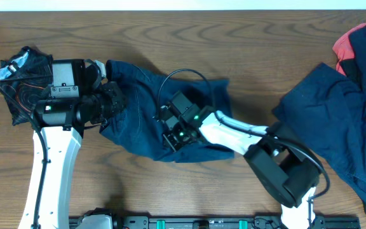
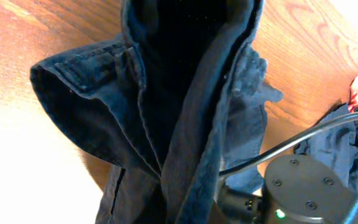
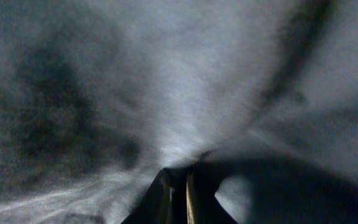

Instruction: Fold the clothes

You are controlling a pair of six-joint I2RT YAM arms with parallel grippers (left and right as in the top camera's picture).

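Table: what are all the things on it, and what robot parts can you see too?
shorts: one, dark blue, crumpled in the middle of the table
clothes heap: one, dark blue, right side of the table
red cloth: one, red, peeking out at the top of the heap, far right
black cloth: one, black with thin lines, far left
table: one, brown wood, under everything
cable: one, black, looping above the shorts
left gripper: one, black, at the left edge of the shorts; whether it is shut cannot be told
right gripper: one, black, fingers slightly open at the shorts
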